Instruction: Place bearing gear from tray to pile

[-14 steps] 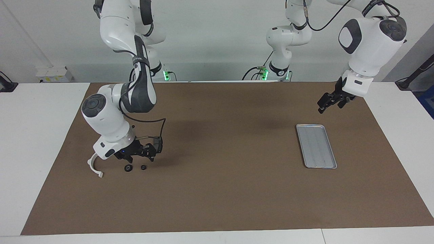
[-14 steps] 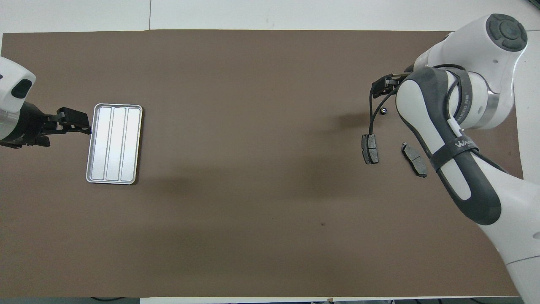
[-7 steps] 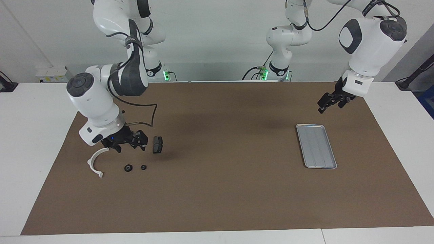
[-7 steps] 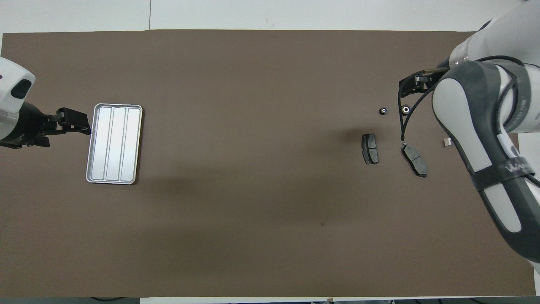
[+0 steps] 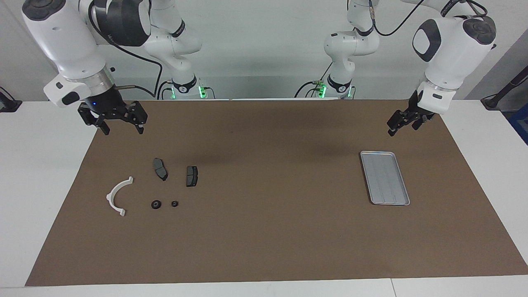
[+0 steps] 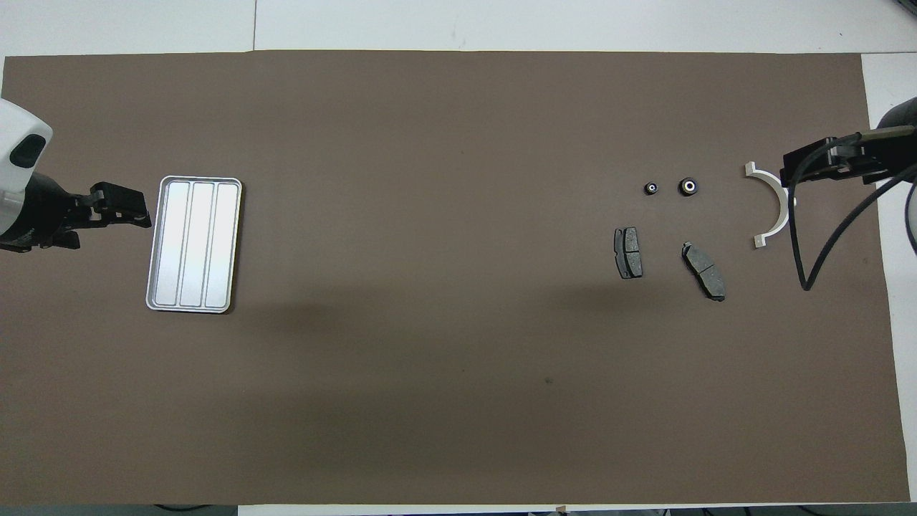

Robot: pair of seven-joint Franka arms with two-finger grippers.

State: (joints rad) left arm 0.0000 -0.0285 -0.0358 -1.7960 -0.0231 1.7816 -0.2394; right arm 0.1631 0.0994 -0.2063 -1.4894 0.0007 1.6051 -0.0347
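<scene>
Now the right gripper (image 5: 117,119) hangs high in the air over the brown mat (image 5: 264,247) at the right arm's end of the table, its two fingers spread wide apart with nothing between them; in the overhead view it (image 6: 824,163) shows at the frame's edge, just beside the white arc bracket (image 6: 774,208). Below it the pile lies loose on the mat; the white arc bracket (image 5: 117,196) sits closest to the right arm's end of the table, its open side turned toward the other parts; two dark brake-pad plates lie side by side but apart, one (image 5: 160,168) tilted, the other (image 5: 191,176) nearly straight. Farther from the robots than the plates rest two small round dark pieces, the larger bearing gear (image 5: 156,204) and a smaller one (image 5: 174,203), near each other yet not touching; in the overhead view the larger (image 6: 688,186) and the smaller (image 6: 651,188) each show a pale centre. Well apart from all this, toward the left arm's end of the table, the tray (image 5: 385,177) lies flat on the mat, its ridges running lengthwise, with only bare metal (image 6: 193,244) in it. The left gripper (image 5: 403,123) waits in the air just off the tray's corner nearest the robots; its fingers are parted.
</scene>
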